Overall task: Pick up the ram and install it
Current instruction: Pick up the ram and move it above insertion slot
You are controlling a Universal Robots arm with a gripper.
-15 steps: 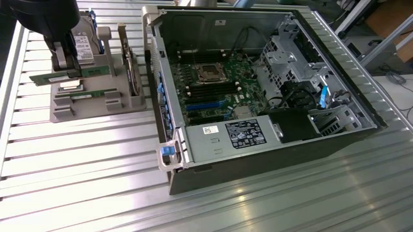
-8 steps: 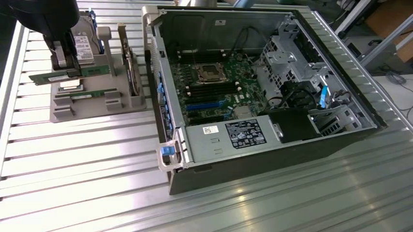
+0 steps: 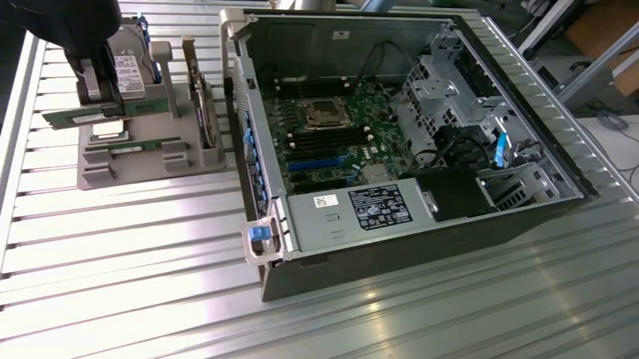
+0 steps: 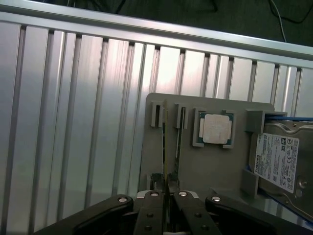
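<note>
Your fingers (image 4: pixel 149 215) are clenched on the ram (image 3: pixel 70 117), the long thin green circuit-board stick, pinching its flat faces. It looks to hang level just above the grey plastic parts holder (image 3: pixel 150 161). Its long axis runs along the holder's slots, and one end overhangs the holder's edge on the exterior view's left. Its twin green stick (image 3: pixel 140 143) rests in the holder. The open dark metal computer case (image 3: pixel 420 250) lies beside the holder on the exterior view's right. I'd judge that's the offset that counts.

Upper left of the exterior view: a holder (image 3: pixel 140 170) with ram (image 3: pixel 65 118) and hard drive (image 3: pixel 135 67); computer case (image 3: pixel 399 263) to its right.
</note>
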